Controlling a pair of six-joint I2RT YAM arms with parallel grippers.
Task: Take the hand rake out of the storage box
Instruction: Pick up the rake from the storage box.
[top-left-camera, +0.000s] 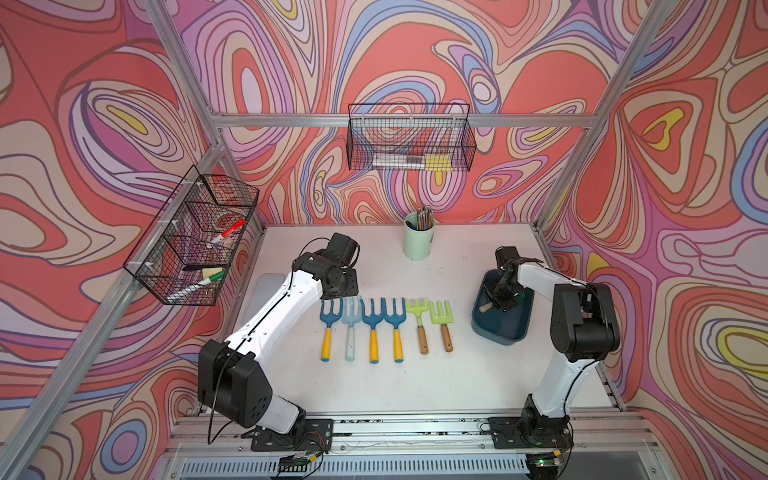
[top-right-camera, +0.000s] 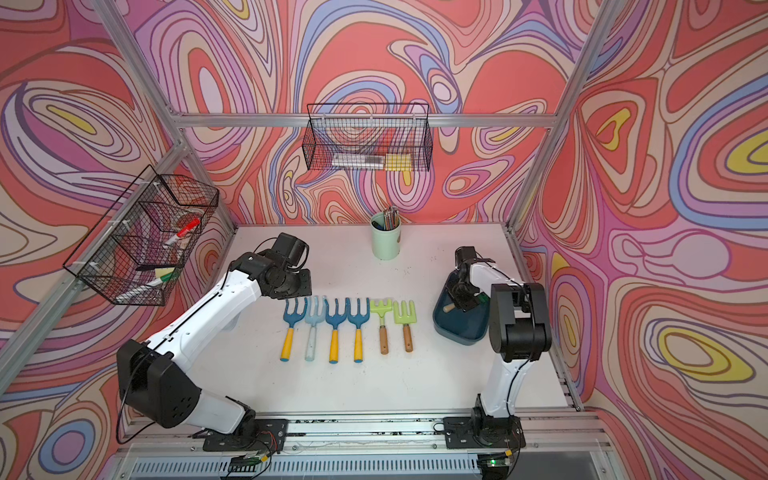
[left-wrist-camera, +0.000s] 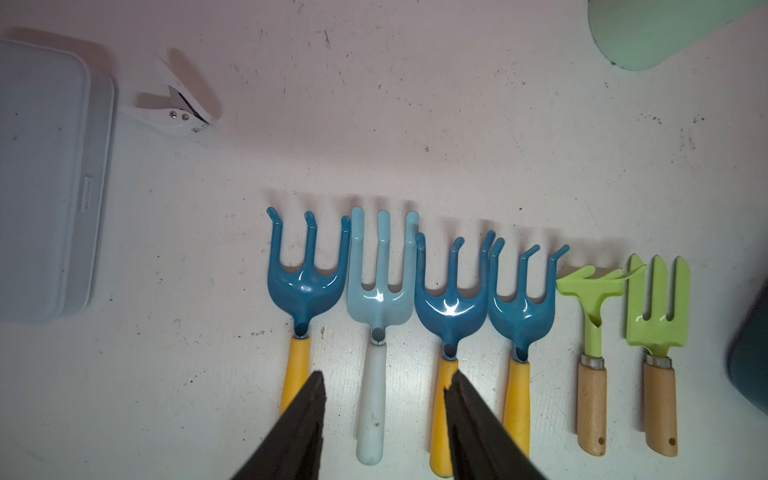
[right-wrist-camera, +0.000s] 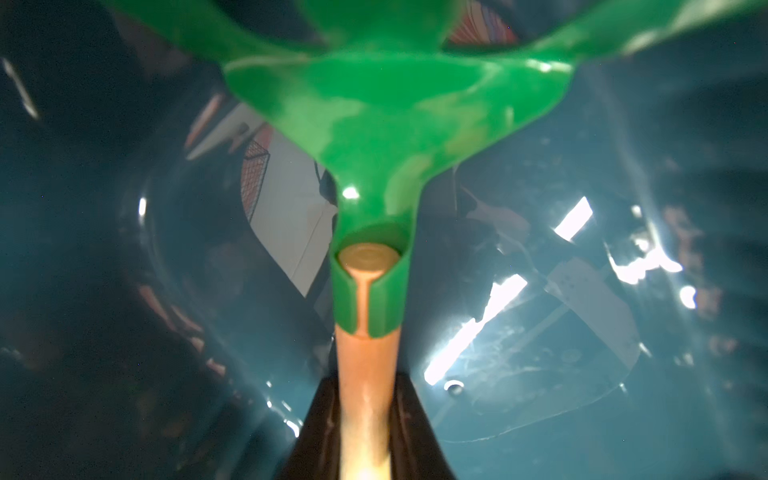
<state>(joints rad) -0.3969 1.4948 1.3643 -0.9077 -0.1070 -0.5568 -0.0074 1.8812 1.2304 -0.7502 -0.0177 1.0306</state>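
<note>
The storage box (top-left-camera: 505, 330) (top-right-camera: 461, 330) is a dark teal tub at the right of the table. Inside it lies the hand rake (right-wrist-camera: 386, 124), with a green head and a wooden handle whose end (top-left-camera: 485, 308) (top-right-camera: 449, 308) shows in both top views. My right gripper (right-wrist-camera: 365, 384) (top-left-camera: 500, 293) reaches down into the box, shut on the rake's wooden handle just behind the green collar. The box's glossy floor (right-wrist-camera: 623, 395) fills the right wrist view. My left gripper (left-wrist-camera: 384, 382) (top-left-camera: 337, 286) hangs open above a row of tools, holding nothing.
Several hand forks and rakes (top-left-camera: 374, 328) (left-wrist-camera: 453, 299) lie side by side mid-table: blue with yellow handles, one pale blue, two lime green. A mint cup (top-left-camera: 419, 241) of pencils stands behind them. At the left lie a grey lid (left-wrist-camera: 45, 178) and white clip (left-wrist-camera: 178, 108). Wire baskets (top-left-camera: 409, 137) hang on the walls.
</note>
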